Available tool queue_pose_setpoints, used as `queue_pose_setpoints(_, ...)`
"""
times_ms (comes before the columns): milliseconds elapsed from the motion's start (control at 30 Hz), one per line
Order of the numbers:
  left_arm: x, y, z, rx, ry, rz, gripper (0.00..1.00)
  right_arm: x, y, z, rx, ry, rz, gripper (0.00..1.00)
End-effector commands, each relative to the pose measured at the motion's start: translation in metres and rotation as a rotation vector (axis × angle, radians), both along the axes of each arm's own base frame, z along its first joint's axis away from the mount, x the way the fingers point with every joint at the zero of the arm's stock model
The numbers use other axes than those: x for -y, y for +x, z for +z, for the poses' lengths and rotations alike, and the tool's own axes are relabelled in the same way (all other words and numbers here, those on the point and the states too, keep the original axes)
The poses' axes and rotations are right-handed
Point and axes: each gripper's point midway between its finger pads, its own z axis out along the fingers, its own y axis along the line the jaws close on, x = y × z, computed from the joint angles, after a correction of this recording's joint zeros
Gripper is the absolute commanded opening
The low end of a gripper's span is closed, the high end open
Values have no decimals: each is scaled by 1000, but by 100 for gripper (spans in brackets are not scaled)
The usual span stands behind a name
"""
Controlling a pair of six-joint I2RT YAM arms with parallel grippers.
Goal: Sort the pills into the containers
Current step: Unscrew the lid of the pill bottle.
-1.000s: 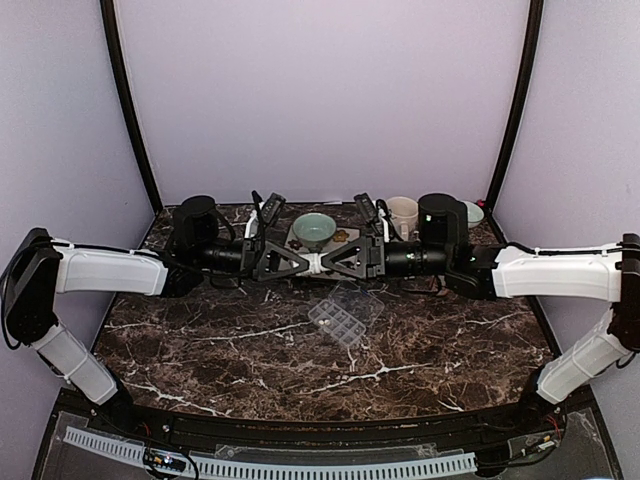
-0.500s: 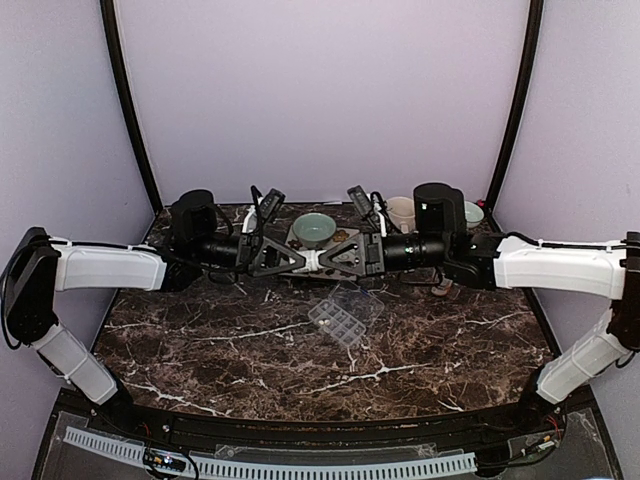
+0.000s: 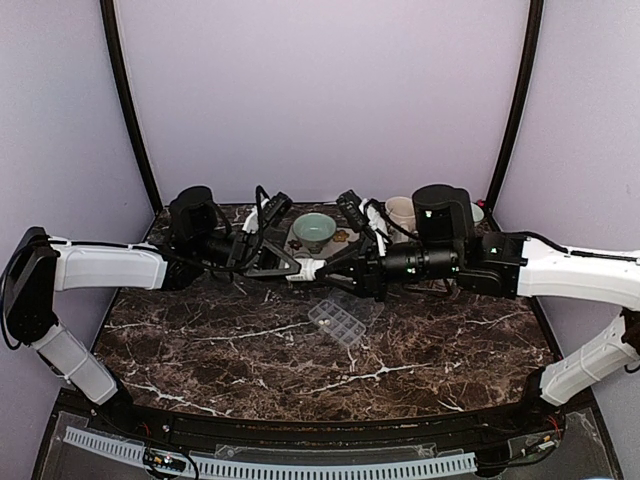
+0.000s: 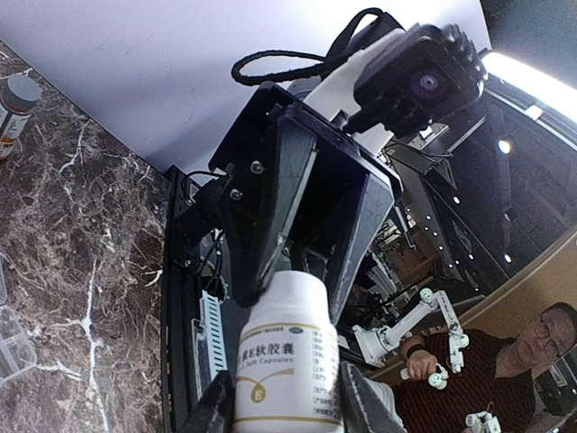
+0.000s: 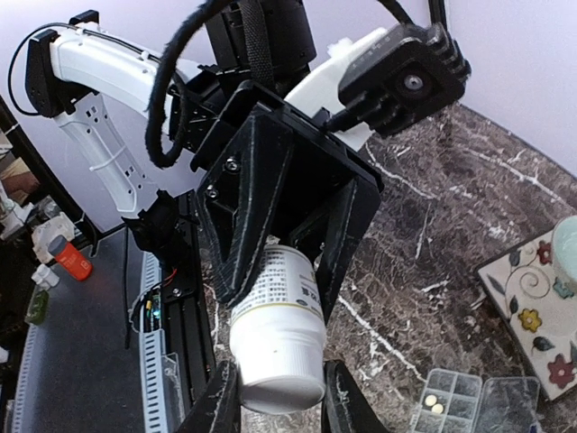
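Observation:
A small white bottle [image 3: 305, 267] with a printed label hangs in the air between my two grippers, above the far middle of the table. My left gripper [image 4: 284, 401] is shut on the bottle's labelled body [image 4: 287, 361]. My right gripper [image 5: 281, 397] is shut on its cap end [image 5: 279, 356]. The clear pill box [image 3: 340, 322] lies open on the marble in front of and below them. In the right wrist view the pill box [image 5: 464, 401] shows two whitish pills [image 5: 435, 403] in one compartment.
A green bowl [image 3: 314, 230] sits on a floral tile [image 3: 347, 237] at the back. A white mug [image 3: 402, 212] and another cup [image 3: 474, 212] stand at the back right. An orange grey-capped bottle [image 4: 13, 101] stands on the marble.
The right gripper has rotated. The bottle and the left gripper have shifted slightly left. Both stay shut on the bottle.

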Motion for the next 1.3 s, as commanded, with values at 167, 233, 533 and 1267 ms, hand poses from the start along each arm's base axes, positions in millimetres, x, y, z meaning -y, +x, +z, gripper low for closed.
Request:
queue_pose_setpoints(167, -12, -29, 37, 46, -79, -155, 1, 6, -2, -19, 309, -174, -78, 0)
queue_pose_setpoints(233, -14, -32, 37, 49, -80, -168, 1, 6, -2, -25, 356, -207, -93, 0)
queue_pose_setpoints(533, -19, -40, 37, 56, -73, -200, 0, 7, 3, -44, 556, -333, -187, 0)
queue_pose_setpoints(1267, -23, -45, 34, 61, -72, -216, 0, 12, 2, -11, 613, -251, -263, 60)
